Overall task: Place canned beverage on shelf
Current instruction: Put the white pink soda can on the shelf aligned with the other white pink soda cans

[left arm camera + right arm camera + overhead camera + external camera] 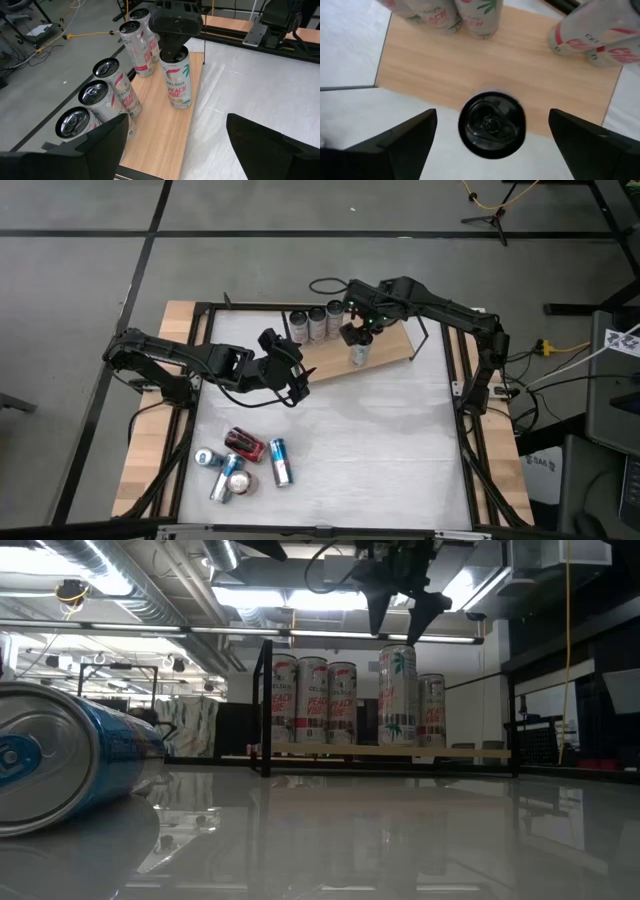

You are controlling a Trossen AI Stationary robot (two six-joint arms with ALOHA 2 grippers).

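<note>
The right gripper [357,332] hangs directly over a white Peach Vibe can [359,352] that stands upright on the shelf [395,346], a light-brown wooden board with a thin black wire frame lying at about one o'clock from the middle of the white tabletop [380,440]. In the right wrist view the two dark fingers [402,140] stand wide to either side of the can's dark top, clear of it, and the low view shows the fingertips above the can's rim, so the gripper is spread and holds nothing. This can sits near the shelf's front edge; five more upright cans [316,321] line the rear edge of the board, toward eleven o'clock from it. The left gripper [298,380] waits over the tabletop at about nine o'clock from the shelf, its jaws wide and empty, facing the row of cans. At roughly seven o'clock on the tabletop lies a loose cluster of cans on their sides: a red can [245,445], a blue can [281,462] beside it, and other blue and silver ones [222,476] touching or nearly touching each other. In the low view one of these blue cans [70,765] lies large in the foreground, well apart from the shelf.
</note>
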